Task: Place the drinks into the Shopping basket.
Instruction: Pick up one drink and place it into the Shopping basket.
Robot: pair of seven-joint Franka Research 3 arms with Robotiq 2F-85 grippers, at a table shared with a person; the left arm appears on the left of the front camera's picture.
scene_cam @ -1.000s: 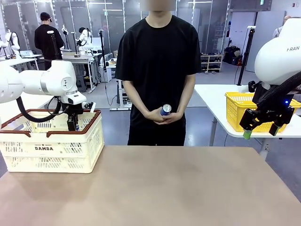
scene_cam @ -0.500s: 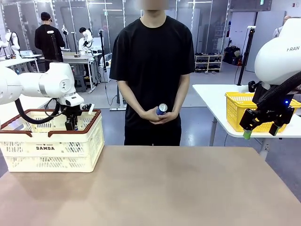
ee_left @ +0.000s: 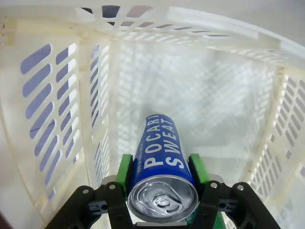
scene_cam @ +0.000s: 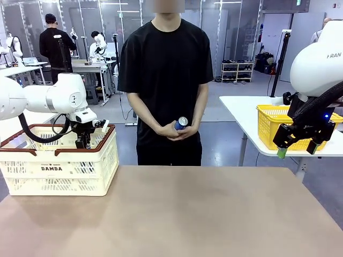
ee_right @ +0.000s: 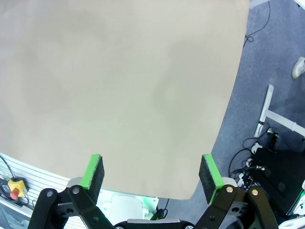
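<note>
A blue-and-white can marked "SWEAT" [ee_left: 161,152] sits between the green pads of my left gripper [ee_left: 162,172], which is shut on it. The can points down into the cream lattice Shopping basket [ee_left: 57,95]. In the front view that gripper [scene_cam: 83,140] reaches down inside the Shopping basket [scene_cam: 59,167] at the table's far left. The person at the far side holds another blue can [scene_cam: 181,123] in both hands at waist height. My right gripper [scene_cam: 296,145] hangs open above the table's right edge. In its own view its fingers [ee_right: 151,174] stand wide apart with nothing between them.
A yellow mesh basket [scene_cam: 270,126] stands on a separate white table at the right, behind my right arm. The brown tabletop [scene_cam: 187,214] stretches bare from the basket to the right edge [ee_right: 119,71]. Other people and tables stand far behind.
The person has drifted a little to the left with the can in hand. My left gripper stays inside the basket with its can, barely moving. The right arm has not moved.
</note>
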